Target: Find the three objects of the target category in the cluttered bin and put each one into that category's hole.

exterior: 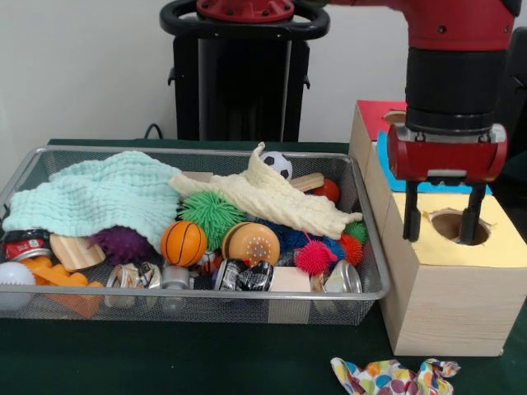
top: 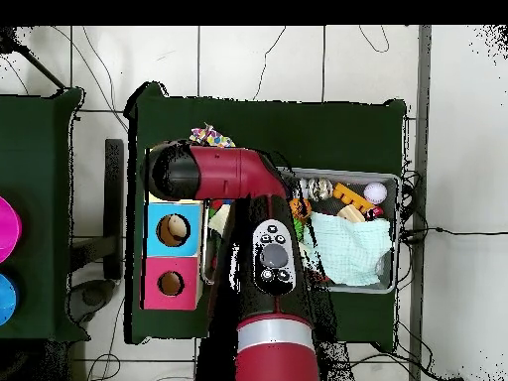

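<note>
My gripper [exterior: 440,239] hangs open and empty over the round hole [exterior: 450,225] in the yellow top of the wooden box [exterior: 449,304], one fingertip left of the hole, the other over it. The wire bin [exterior: 206,295] to its left holds a mint cloth [exterior: 99,197], a cream cloth [exterior: 263,197], a green spiky ball [exterior: 212,212], a small basketball [exterior: 183,243], a pink spiky ball [exterior: 315,257], cans and wooden blocks. A colourful dotted cloth [exterior: 391,377] lies on the table in front of the box. In the overhead view the arm [top: 228,174] hides the gripper and the yellow hole.
Behind the yellow section the box has a blue section [top: 173,230] and a pink section [top: 171,284], each with a hole. The dotted cloth [top: 211,136] lies in from the table's edge. A soccer ball [exterior: 278,164] and a white ball [exterior: 15,276] also sit in the bin [top: 395,233].
</note>
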`<state>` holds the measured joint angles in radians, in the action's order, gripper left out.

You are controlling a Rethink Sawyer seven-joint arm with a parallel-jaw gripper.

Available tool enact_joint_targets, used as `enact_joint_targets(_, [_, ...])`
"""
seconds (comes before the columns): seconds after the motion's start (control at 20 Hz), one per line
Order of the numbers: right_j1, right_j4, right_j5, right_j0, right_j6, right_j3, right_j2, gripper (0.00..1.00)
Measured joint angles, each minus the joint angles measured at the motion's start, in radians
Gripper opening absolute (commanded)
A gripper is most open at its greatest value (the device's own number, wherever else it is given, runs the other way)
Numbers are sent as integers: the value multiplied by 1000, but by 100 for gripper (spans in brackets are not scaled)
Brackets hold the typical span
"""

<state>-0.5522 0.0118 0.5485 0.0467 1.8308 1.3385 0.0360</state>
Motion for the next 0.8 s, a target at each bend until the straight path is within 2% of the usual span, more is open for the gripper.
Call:
enact_joint_targets(0.3, [-56,-1,69,4,0,0,1,100])
enact_joint_targets(0.65, [-98,-4,60,38,0,0,2,100])
enact_joint_targets(0.8, [-106,-10,23,51,0,0,2,100])
